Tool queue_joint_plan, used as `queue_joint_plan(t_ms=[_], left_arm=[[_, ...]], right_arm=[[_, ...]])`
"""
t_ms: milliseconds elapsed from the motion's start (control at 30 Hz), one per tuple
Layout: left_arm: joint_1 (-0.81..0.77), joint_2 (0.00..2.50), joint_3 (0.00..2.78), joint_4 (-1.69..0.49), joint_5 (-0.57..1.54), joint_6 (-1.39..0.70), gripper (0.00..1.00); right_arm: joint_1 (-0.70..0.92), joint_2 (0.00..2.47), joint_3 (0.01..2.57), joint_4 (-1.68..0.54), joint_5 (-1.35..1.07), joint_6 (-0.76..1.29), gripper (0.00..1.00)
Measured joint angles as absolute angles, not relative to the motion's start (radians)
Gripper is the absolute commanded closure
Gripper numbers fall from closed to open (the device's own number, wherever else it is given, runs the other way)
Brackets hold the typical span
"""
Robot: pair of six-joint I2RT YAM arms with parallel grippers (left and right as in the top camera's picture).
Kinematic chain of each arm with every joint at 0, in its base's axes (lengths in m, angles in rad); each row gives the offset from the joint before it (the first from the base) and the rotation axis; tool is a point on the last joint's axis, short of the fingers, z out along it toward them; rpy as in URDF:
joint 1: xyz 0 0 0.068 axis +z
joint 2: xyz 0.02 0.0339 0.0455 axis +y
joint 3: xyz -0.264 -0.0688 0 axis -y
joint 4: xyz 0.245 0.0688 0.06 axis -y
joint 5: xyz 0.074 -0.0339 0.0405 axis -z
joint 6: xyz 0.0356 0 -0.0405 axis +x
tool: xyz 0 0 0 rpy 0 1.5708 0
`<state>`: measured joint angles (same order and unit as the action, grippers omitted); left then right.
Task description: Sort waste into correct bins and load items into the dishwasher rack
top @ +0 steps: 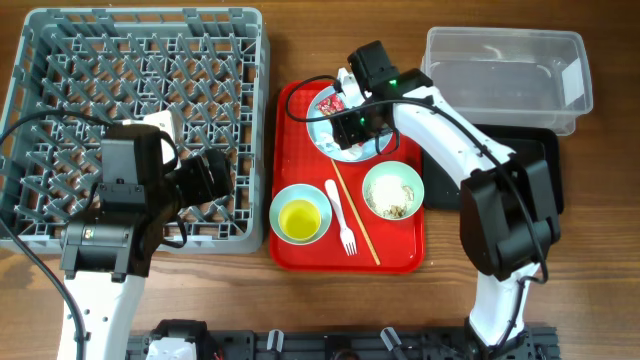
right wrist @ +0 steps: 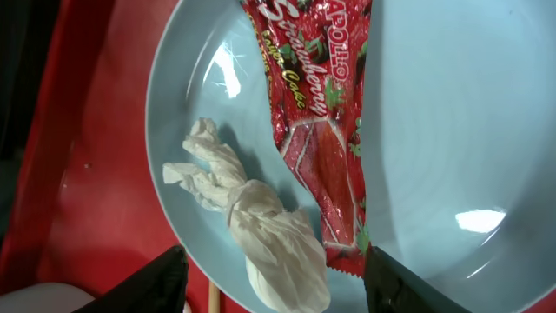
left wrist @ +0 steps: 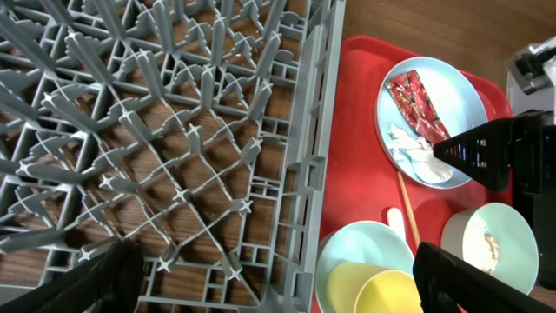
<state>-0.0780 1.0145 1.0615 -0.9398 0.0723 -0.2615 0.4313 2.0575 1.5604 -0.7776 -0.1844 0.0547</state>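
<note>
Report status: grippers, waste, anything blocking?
Left gripper open, empty, over rack. Right gripper open, straddling tissue and wrapper end on plate. Nothing gripped. No obstruction seen.

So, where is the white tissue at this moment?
In the right wrist view the white tissue lies on the pale-blue plate, toward its left edge, close beside the red wrapper on its right.

Right end effector (right wrist: 274, 283) hangs low over the plate (right wrist: 452, 130), fingers either side of the tissue (right wrist: 261, 226); the wrapper (right wrist: 317, 148) lies against it, crowding one side. Clear tub (top: 505, 70) open-topped, right arm above its near-left corner. Right arm (top: 450, 130) overhangs the black tray (top: 540, 140). Left arm (top: 120, 200) covers the near corner of the dishwasher rack (top: 60, 60); its far rows are free.
</note>
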Motion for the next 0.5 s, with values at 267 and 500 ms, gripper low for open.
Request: queue_joint_plan(t_ms=[267,500], left_arm=[[-0.078,1.015,1.061,-0.944,0.072,-0.262,0.00],[-0.078,1.015,1.061,-0.953,0.072,-0.262,0.00]], right_arm=[[0.431,2.083,1.559,-0.772,-0.191,0.082,0.44],[0.431,2.110,1.559,-0.786,-0.192,0.095,0.52]])
